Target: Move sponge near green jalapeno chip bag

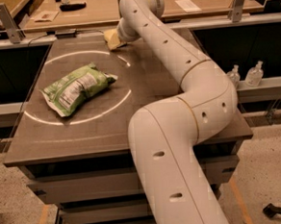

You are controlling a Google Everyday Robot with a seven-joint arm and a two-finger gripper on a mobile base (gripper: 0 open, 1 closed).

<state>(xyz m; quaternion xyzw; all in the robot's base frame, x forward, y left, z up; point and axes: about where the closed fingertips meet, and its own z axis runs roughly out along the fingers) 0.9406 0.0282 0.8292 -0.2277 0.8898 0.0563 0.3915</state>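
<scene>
The green jalapeno chip bag (77,88) lies flat on the left half of the dark table, white text panel up. My gripper (112,39) is low at the table's far edge, about a bag's length behind and to the right of the bag. Only a pale yellow piece shows past the wrist. I cannot make out the sponge as a separate thing; whether the pale yellow piece is the sponge or the gripper's tip cannot be told.
My white arm (178,106) crosses the right half of the table (143,80) from front to back. A wooden bench (99,10) with small items stands behind. Two clear bottles (246,75) stand on a ledge to the right.
</scene>
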